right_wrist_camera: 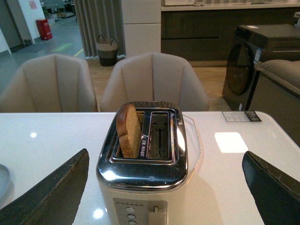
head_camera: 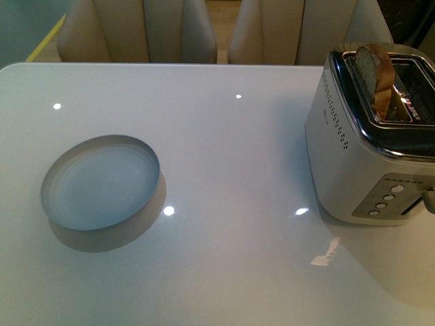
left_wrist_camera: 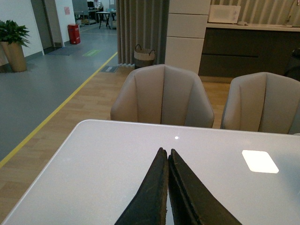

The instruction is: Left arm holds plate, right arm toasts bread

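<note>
round pale shallow plate (head_camera: 100,182) lies left of frame on the glossy white table (head_camera: 231,149) — boxy metal toaster (head_camera: 370,136) upper right, speckled bread slice (head_camera: 375,75) standing in its left slot.

left gripper (left_wrist_camera: 168,154) fingers pressed together, right gripper (right_wrist_camera: 164,187) spread wide

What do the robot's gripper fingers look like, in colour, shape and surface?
The left gripper has matte black fingers that taper to thin points, with a rough, grainy surface. The right gripper has similar dark wedge-shaped fingers with worn, paler edges. No cables or markings show.
</note>
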